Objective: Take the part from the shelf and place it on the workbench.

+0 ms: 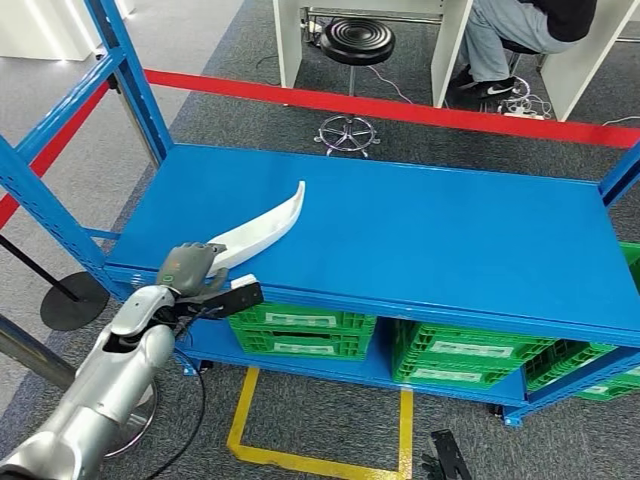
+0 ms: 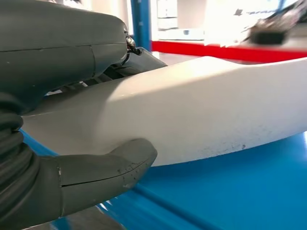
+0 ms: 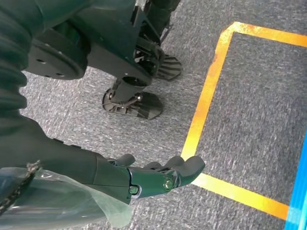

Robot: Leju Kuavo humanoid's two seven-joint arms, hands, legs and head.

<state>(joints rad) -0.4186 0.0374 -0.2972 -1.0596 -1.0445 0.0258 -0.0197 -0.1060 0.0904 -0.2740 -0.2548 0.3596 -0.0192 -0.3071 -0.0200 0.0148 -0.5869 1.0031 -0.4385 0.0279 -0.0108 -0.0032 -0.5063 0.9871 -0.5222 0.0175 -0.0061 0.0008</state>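
From the head view, the long white curved part (image 1: 256, 232) lies on the blue shelf (image 1: 423, 240), near its front left corner, with its narrow tip pointing back toward the middle of the shelf and its wide end at the shelf's front edge. The left hand (image 1: 192, 272) has reached that wide end from below the shelf's front lip, its grey back over the part and its grey fingers (image 1: 240, 297) and thumb closed around the part. Below the shelf top sit green crates (image 1: 302, 332) on the lower level, and yellow floor tape (image 1: 249, 420) marks the carpet in front of the shelf. Behind the shelf runs a red barrier strip (image 1: 392, 108), with a black stool (image 1: 356, 42) and a seated person (image 1: 513, 40) beyond it. In the left wrist view the part (image 2: 203, 110) rests on the shelf surface (image 2: 235, 191), and the left hand (image 2: 72, 115) is closed around its wide end: the thick thumb (image 2: 108, 167) presses against one side of the part and the fingers (image 2: 137, 62) wrap the opposite side, so the part is pinched between them while touching the shelf. In the right wrist view the right hand (image 3: 145, 177) hangs above the grey carpet near the yellow tape (image 3: 206, 110), its fingers (image 3: 188, 167) stretched out and loosely apart, holding nothing.
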